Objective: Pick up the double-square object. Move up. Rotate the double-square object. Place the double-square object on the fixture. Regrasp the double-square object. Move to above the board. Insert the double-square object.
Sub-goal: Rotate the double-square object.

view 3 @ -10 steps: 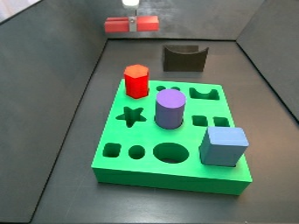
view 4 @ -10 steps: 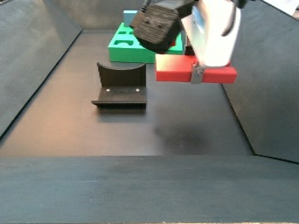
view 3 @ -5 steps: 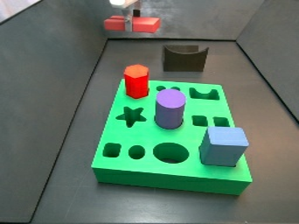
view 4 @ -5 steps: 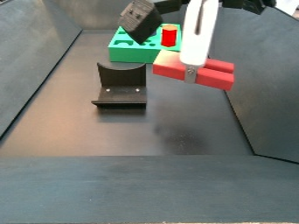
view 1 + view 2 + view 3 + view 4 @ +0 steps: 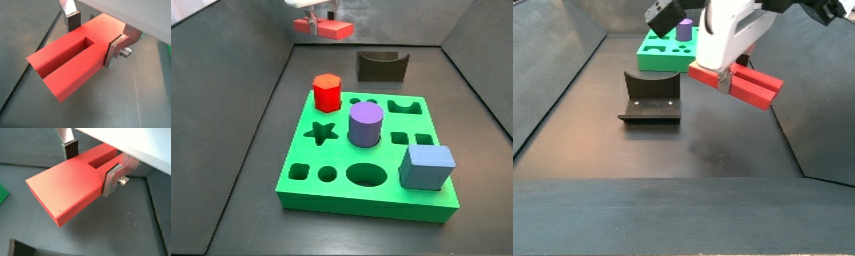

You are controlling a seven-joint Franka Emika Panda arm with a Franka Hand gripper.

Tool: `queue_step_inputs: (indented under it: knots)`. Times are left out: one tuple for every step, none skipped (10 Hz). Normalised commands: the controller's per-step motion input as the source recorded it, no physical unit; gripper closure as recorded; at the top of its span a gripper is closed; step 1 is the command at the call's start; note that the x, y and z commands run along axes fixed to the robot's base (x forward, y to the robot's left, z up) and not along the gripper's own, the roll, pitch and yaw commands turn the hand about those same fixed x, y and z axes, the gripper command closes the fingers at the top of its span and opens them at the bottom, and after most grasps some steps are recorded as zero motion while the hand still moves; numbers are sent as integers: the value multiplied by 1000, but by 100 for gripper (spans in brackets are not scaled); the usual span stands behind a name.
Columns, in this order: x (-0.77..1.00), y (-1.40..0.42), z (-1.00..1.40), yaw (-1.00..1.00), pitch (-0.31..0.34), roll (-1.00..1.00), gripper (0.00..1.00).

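- The claw (image 5: 93, 35) is clamped on the long red block (image 5: 77, 57) at its notched middle; both wrist views show a silver finger (image 5: 115, 178) pressed to each side of it.
- In a side view the red block (image 5: 738, 82) hangs tilted in the air, clear of the dark floor and touching nothing else.
- So the pick-up and lift look done, and the tilt suggests the rotation is under way.
- The small dark notched stand (image 5: 651, 95) sits on the floor below and to one side of the block, with nothing in it; placing and regrasping are still to come.
- The green slab (image 5: 372, 160) lies further off, holding a red hexagonal piece (image 5: 327, 92), a purple cylinder (image 5: 365, 124) and a blue cube (image 5: 428, 166); the final insertion remains.
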Motion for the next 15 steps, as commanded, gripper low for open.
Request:
queue_step_inputs:
  knots:
    - [17,20,-3,-1000,-10,-18,100]
    - [17,20,-3,-1000,-11,-20,100]
    - [17,20,-3,-1000,-12,-21,100]
    - [17,20,-3,-1000,-13,-23,100]
    - [17,20,-3,-1000,-15,-26,100]
    - [17,20,-3,-1000,-16,-28,100]
    - [17,20,-3,-1000,-18,-33,100]
    - [17,21,-4,-1000,-21,-39,100]
    - [17,21,-4,-1000,-25,-45,100]
    - [17,21,-4,-1000,-30,-55,100]
    - [17,21,-4,-991,-38,-68,100]
    - [17,21,-4,-659,-38,-68,100]
    - [17,21,-4,-445,-38,-68,100]
    - [16,21,-4,-294,-37,-68,100]
    - [0,0,-1000,0,0,0,100]
